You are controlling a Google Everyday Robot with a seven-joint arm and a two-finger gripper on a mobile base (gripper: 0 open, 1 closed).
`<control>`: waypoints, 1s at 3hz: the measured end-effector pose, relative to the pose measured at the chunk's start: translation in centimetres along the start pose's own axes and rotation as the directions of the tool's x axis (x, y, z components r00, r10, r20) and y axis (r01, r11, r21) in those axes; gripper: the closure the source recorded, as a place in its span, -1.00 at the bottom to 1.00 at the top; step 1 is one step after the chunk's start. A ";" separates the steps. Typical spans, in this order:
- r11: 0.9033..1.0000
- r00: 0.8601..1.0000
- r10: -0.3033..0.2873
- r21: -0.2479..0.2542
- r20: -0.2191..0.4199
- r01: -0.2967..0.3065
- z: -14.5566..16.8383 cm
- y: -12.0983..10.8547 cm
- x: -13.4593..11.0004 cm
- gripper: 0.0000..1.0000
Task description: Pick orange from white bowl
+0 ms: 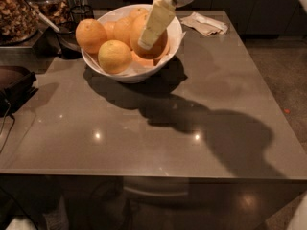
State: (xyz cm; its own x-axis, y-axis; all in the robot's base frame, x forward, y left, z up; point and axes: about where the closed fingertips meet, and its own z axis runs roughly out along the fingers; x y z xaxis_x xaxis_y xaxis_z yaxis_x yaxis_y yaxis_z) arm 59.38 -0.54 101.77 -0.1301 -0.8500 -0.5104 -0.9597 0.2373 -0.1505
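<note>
The white bowl (125, 75) stands at the back of the grey table and holds several fruits. My gripper (148, 42) reaches down from the top of the view and is shut on the orange (159, 43), a large deep-orange fruit at the bowl's right side. One cream finger (155, 22) lies across the orange's front; the other is hidden behind it. The orange sits a little above the fruit under it. A paler yellowish fruit (114, 56) lies at the bowl's front, and another orange fruit (90, 34) is at its left.
A crumpled paper napkin (206, 24) lies on the table behind and right of the bowl. A dark cup (68, 39) and jars of brown snacks (17, 14) stand at the left. A black object (15, 85) sits at the left edge. The floor (283, 80) lies past the table's right edge.
</note>
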 end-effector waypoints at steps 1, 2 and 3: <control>1.000 1.000 0.001 -0.002 0.005 -0.001 -0.1 0.1 0.0 1.00; 1.000 1.000 0.012 0.007 0.015 -0.013 -0.8 1.1 -0.4 1.00; 0.999 0.998 0.031 0.041 0.057 -0.033 -2.6 4.9 -1.2 1.00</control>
State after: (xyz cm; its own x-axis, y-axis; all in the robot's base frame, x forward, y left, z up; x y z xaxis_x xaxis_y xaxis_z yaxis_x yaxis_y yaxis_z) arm 54.15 0.40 103.85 -0.1452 -0.8142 -0.5621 -0.9440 0.2841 -0.1677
